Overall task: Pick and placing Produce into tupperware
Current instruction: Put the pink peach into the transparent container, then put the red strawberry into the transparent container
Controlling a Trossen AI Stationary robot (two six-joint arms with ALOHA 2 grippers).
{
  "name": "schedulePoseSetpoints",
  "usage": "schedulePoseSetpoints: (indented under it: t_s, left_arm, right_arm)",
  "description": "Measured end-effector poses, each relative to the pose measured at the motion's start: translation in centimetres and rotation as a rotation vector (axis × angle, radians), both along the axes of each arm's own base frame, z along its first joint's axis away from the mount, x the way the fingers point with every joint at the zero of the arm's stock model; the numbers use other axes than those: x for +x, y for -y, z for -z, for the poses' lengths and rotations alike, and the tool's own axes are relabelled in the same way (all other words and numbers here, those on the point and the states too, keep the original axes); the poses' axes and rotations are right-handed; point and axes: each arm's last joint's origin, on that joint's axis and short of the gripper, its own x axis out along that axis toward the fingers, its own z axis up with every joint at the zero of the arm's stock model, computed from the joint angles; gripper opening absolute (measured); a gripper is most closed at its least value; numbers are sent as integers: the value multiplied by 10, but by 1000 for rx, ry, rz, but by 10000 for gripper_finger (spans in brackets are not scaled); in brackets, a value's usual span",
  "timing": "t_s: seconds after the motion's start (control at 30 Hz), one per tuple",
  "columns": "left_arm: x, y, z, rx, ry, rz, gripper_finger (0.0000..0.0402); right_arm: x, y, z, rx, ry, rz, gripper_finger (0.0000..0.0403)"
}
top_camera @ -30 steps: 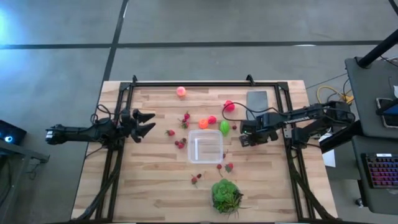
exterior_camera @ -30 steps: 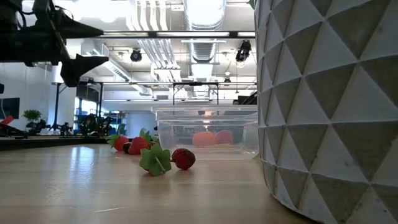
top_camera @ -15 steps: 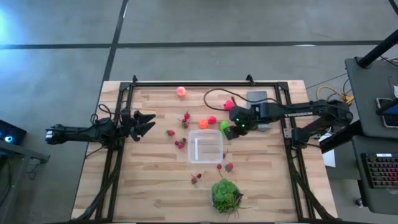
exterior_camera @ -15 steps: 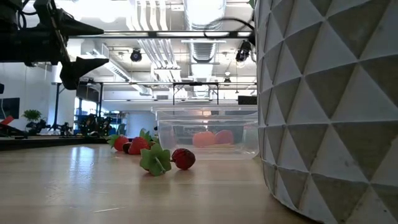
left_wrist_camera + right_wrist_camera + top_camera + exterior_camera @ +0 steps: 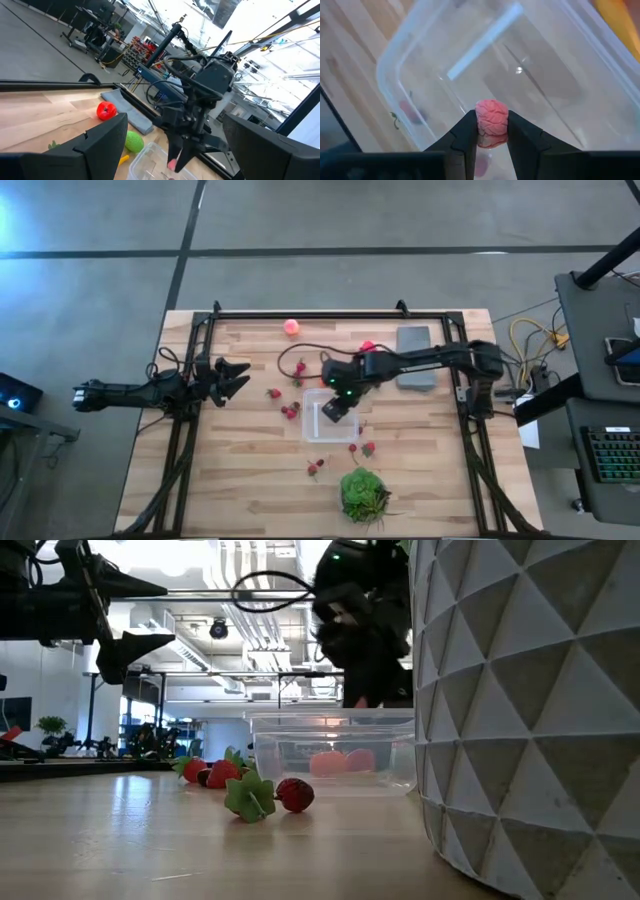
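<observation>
My right arm reaches in from the right side, stretched far across toward the table's middle. My right gripper (image 5: 491, 132) points down there, its two fingers (image 5: 465, 135) pinched together on a small pink piece. My left arm waits at the table's left edge, left gripper (image 5: 232, 377) spread wide, holding nothing.

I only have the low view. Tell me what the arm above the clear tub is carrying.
Observer: The right gripper is shut on a small pink wrinkled piece, pinched between its fingers.
Operator: Confirm it is over the tupperware, not beside it.
Observer: From above, the gripper sits over the tupperware; the right wrist view shows the container's bare floor straight beneath the piece.
Operator: Report the other arm.
Observer: The left gripper waits open at the table's left edge, holding nothing.
</observation>
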Motion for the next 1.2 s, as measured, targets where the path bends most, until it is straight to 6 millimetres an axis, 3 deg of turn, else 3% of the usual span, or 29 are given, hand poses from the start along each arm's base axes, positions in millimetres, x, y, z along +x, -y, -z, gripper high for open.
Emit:
schedulePoseSetpoints:
  t_s: [0.2, 0.4, 0.57, 0.8, 1.03, 1.2]
  left_arm:
    - [0, 0, 0, 0, 2, -1, 313]
    - [0, 0, 0, 0, 1, -1, 313]
    - [0, 0, 0, 0, 4, -2, 313]
    - [0, -1, -3, -169, 93, -16, 313]
    - [1, -2, -5, -141, 63, -58, 312]
    - [5, -2, -32, 13, 19, -76, 312]
  right_arm:
    - [10, -1, -10, -64, -15, -33, 140]
    - [4, 0, -29, -124, 10, -3, 220]
    - [-3, 0, -45, -156, 41, 51, 260]
    - [-27, 7, -93, -355, 165, 185, 274]
    - [-61, 12, -136, -482, 248, 287, 272]
    - [-84, 15, -153, -528, 244, 316, 268]
